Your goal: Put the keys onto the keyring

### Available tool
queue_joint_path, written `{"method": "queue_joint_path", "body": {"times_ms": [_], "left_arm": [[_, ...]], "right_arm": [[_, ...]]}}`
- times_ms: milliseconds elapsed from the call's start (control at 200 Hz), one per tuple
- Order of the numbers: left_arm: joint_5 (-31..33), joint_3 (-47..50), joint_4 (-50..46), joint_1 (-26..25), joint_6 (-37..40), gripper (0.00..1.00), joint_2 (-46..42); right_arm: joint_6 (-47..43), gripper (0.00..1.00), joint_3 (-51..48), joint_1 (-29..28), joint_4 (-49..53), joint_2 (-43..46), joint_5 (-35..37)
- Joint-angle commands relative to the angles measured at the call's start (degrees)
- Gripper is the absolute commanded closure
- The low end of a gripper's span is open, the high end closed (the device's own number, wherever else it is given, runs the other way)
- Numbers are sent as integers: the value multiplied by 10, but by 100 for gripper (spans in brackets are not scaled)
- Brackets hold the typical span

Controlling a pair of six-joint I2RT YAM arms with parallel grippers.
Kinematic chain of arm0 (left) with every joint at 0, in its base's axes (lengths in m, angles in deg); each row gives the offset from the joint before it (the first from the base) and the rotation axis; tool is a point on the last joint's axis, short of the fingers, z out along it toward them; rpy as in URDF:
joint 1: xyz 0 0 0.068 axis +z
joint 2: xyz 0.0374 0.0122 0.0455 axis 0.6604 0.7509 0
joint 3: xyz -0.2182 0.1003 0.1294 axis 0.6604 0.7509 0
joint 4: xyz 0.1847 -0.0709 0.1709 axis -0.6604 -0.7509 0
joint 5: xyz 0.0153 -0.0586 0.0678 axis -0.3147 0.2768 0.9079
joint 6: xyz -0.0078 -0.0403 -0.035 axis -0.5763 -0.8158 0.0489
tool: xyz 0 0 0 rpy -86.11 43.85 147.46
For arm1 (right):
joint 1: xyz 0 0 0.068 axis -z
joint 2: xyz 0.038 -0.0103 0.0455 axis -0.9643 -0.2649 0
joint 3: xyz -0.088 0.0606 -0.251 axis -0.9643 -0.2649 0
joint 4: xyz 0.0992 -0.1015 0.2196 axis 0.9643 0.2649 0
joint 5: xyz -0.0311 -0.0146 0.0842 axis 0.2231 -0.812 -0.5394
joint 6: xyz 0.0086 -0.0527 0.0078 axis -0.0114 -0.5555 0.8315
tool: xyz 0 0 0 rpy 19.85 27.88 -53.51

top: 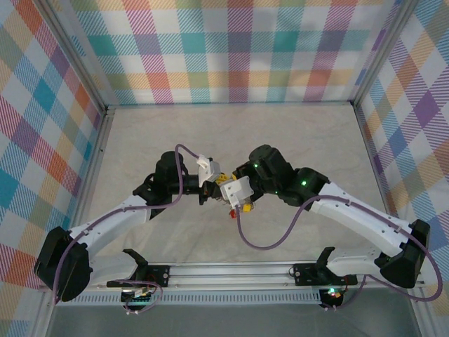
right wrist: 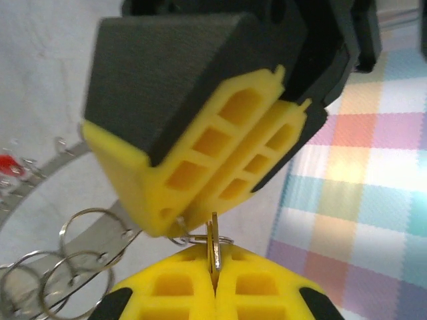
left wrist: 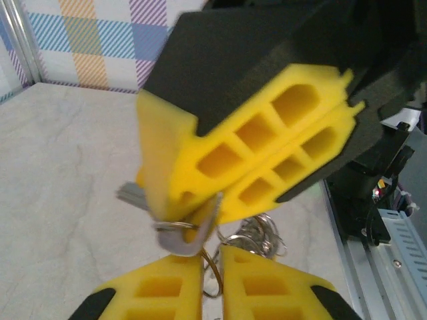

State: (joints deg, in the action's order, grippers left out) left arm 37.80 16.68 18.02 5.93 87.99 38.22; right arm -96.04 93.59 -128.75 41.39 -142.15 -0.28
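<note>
My two grippers meet tip to tip above the table's middle, left gripper [top: 212, 191] against right gripper [top: 226, 184]. The right gripper [right wrist: 213, 263] is shut on a thin silvery key [right wrist: 213, 243], seen edge-on, with a small wire ring [right wrist: 200, 239] threaded through its head. From the left wrist view that key [left wrist: 179, 241] sticks out below the right gripper's yellow fingers [left wrist: 267, 153]. My left gripper [left wrist: 212, 257] has its jaws slightly parted, and a thin ring wire [left wrist: 215, 280] runs loose through the gap. The keyring [right wrist: 40, 193], a grey metal band fringed with small rings, hangs just below the grippers.
A bunch of loose silvery rings [left wrist: 263, 233] hangs behind the left fingers. A red tag [right wrist: 7, 163] hangs by the keyring. Checked walls [top: 231, 49] close in the beige table [top: 140, 140]. The arms' rail [top: 224, 274] runs along the near edge.
</note>
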Motion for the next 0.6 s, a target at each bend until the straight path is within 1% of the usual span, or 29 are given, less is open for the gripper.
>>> {"method": "queue_joint_path", "body": {"times_ms": [0, 75, 125, 135, 150, 160, 165, 175, 180, 185, 195, 250, 310, 405, 595], "left_arm": [[-11, 10, 27, -4, -2, 81, -33], [0, 18, 23, 0, 1, 76, -47], [9, 22, 20, 4, 1, 70, -58], [12, 23, 20, 5, 1, 67, -61], [15, 25, 19, 6, 0, 56, -64], [16, 26, 19, 6, 0, 44, -67], [17, 26, 19, 7, -1, 35, -68], [20, 27, 19, 7, -1, 13, -71], [21, 28, 19, 7, -2, 6, -72], [22, 28, 19, 8, -2, 3, -74], [23, 30, 20, 8, -3, 1, -76], [30, 35, 19, 12, -4, 0, -87], [37, 38, 16, 16, -4, 0, -98], [50, 41, 8, 28, -11, 0, -114], [84, 62, 23, 48, -26, 0, -158]], "right_arm": [[-85, 100, 5, -5, -64, -3, 37], [-116, 100, -2, -5, -73, -2, 53], [-138, 100, -11, -6, -86, 0, 61], [-142, 100, -13, -5, -90, 0, 62], [-149, 100, -16, -6, -94, 0, 64], [-154, 100, -19, -6, -97, 1, 64], [-156, 100, -19, -6, -99, 1, 64], [-160, 100, -21, -5, -102, 1, 64], [-162, 100, -23, -4, -104, 1, 64], [-164, 100, -24, -5, -105, 2, 63], [-168, 100, -25, -5, -108, 2, 62], [-186, 100, -34, -5, -120, 5, 57], [-187, 100, -40, -3, -132, 8, 51], [-167, 100, -35, 3, -134, 12, 38], [-111, 100, -28, 29, -122, 32, -7]]}}
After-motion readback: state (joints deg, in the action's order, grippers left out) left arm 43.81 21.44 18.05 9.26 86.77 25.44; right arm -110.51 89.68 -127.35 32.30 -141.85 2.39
